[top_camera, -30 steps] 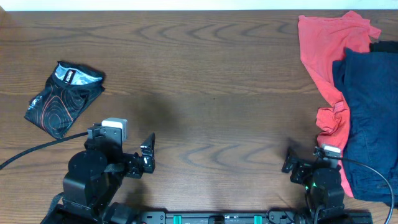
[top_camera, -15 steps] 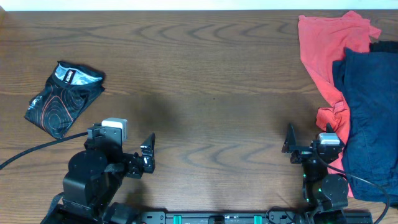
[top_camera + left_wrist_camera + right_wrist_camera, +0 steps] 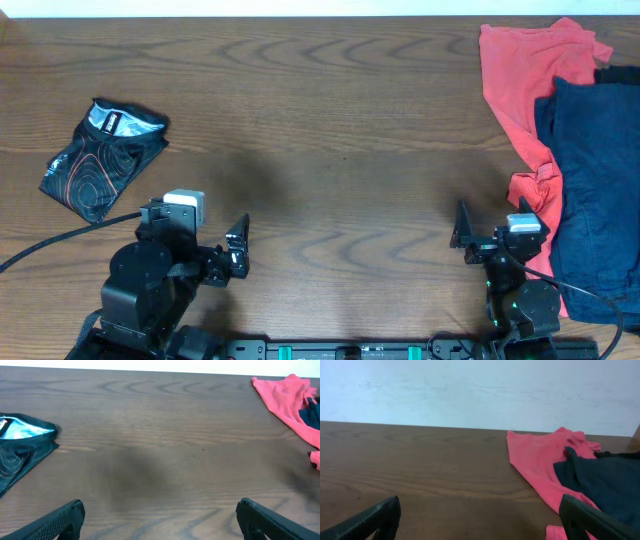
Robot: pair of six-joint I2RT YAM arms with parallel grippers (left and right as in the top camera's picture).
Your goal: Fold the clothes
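While the left gripper (image 3: pixel 238 247) stays parked, spread and empty, the right gripper (image 3: pixel 463 235), also spread and empty, has crept forward beside the plain coral-red shirt (image 3: pixel 528 95), well apart from the folded black contour-patterned sports jersey (image 3: pixel 103 155) at the table's left, so folding looks no further along.

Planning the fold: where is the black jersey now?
Overhead, the black jersey lies folded at far left, beyond the left gripper, far from the red shirt.
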